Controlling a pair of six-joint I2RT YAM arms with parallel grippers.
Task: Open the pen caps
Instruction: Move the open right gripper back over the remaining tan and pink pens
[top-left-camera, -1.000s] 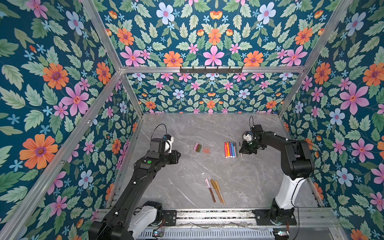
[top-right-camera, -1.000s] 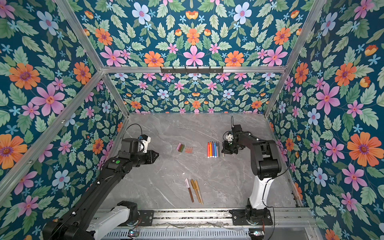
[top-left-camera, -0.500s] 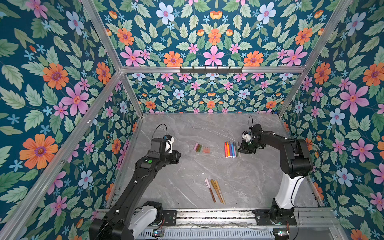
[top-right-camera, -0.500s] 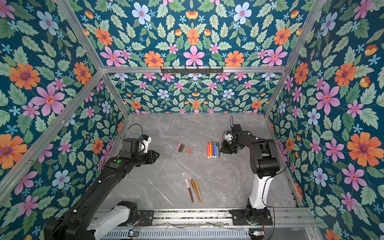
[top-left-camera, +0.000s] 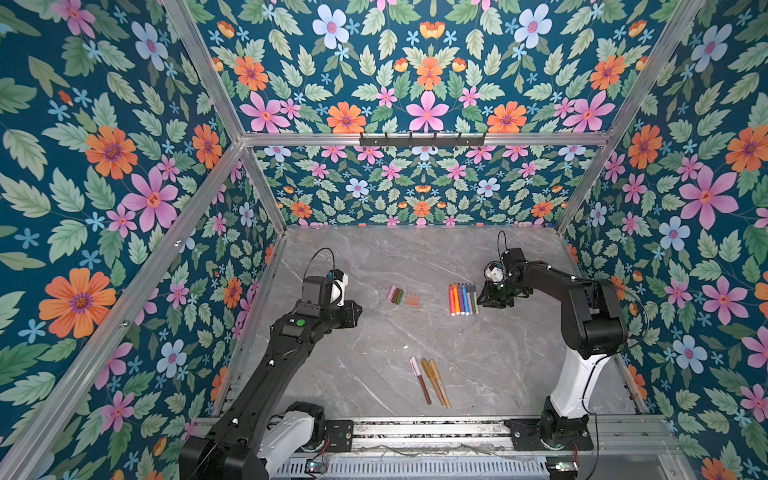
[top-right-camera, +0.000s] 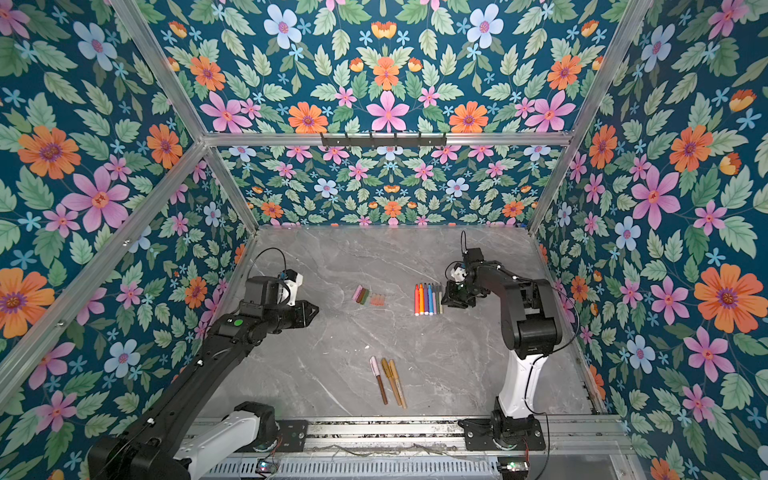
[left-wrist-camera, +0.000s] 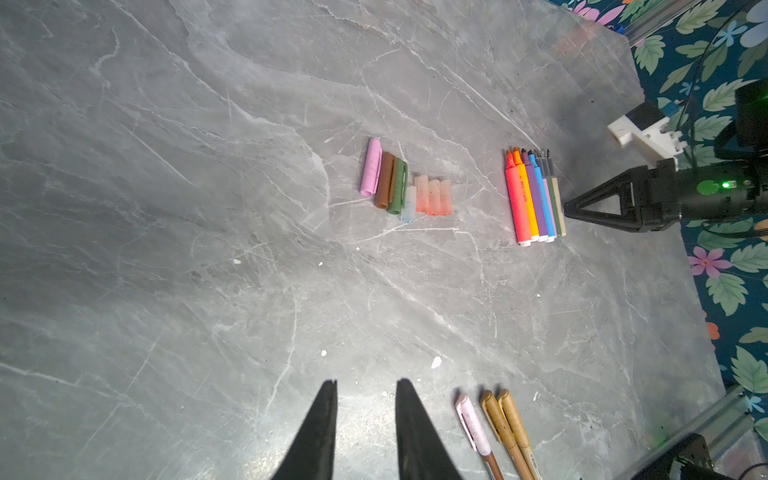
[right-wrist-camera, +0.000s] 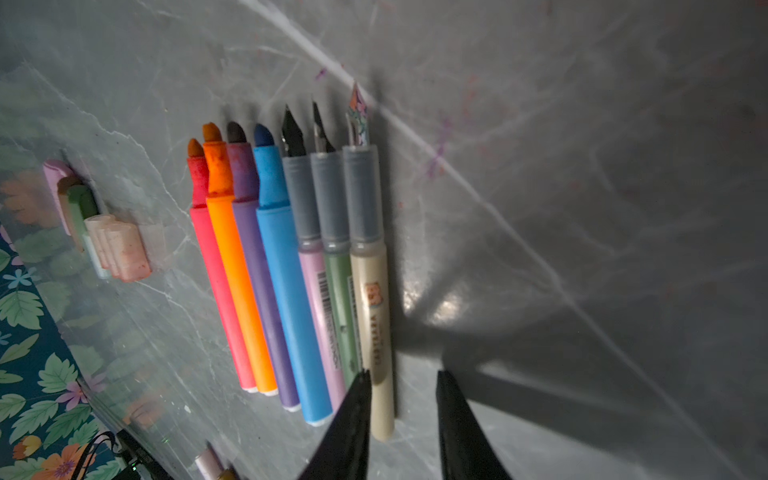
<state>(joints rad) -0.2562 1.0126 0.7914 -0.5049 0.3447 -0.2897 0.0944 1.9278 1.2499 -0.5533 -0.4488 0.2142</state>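
Note:
In both top views a row of several uncapped pens (top-left-camera: 462, 298) (top-right-camera: 428, 299) lies mid-table, and several loose pen caps (top-left-camera: 402, 296) (top-right-camera: 368, 296) lie to its left. Three capped pens (top-left-camera: 430, 380), one with a pink cap (left-wrist-camera: 471, 424) and two gold (left-wrist-camera: 500, 419), lie near the front. My right gripper (right-wrist-camera: 402, 374) is open at the row's right end. The beige pen (right-wrist-camera: 370, 291) rests on the table beside one finger. My left gripper (left-wrist-camera: 366, 382) hovers open and empty at the left (top-left-camera: 355, 309).
Grey marble tabletop (top-left-camera: 415, 257) is boxed in by floral walls with aluminium frame posts (top-left-camera: 582, 195). A metal rail (top-left-camera: 415, 428) runs along the front edge by both arm bases. Small white specks (left-wrist-camera: 435, 362) lie on the table.
My right gripper's jaws have parted beside the beige pen at the end of the row. The left arm has not moved.

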